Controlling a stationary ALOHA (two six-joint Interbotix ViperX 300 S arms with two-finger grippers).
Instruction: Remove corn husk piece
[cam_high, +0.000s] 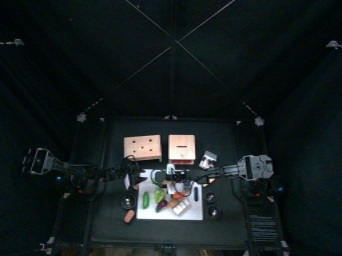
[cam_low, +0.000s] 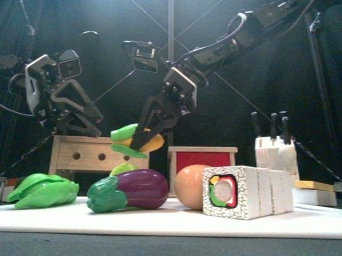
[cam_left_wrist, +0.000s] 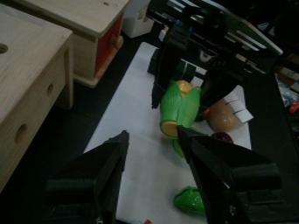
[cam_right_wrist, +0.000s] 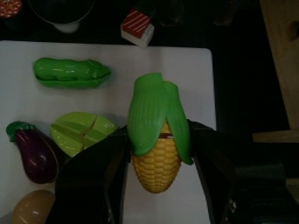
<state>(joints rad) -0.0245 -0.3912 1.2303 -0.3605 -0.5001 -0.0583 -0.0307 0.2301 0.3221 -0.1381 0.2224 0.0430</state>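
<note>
My right gripper (cam_right_wrist: 162, 142) is shut on a toy corn cob (cam_right_wrist: 160, 166) and holds it above the white board (cam_right_wrist: 222, 96). A light-green corn husk piece (cam_right_wrist: 152, 109) still wraps the cob's base. In the front view the cob with its husk (cam_low: 128, 135) hangs tilted under the right gripper (cam_low: 154, 118). My left gripper (cam_left_wrist: 158, 175) is open and empty, a short way from the corn (cam_left_wrist: 177, 112) and pointing at it. In the top view both grippers meet over the board (cam_high: 201, 212).
On the board lie a green pea pod (cam_right_wrist: 70, 70), a cabbage half (cam_right_wrist: 79, 133), an eggplant (cam_right_wrist: 35, 156), a peach (cam_low: 194, 185) and a sushi block (cam_low: 247, 192). A wooden box (cam_low: 91, 155), a red box (cam_low: 201, 157) and a knife block (cam_low: 274, 152) stand behind.
</note>
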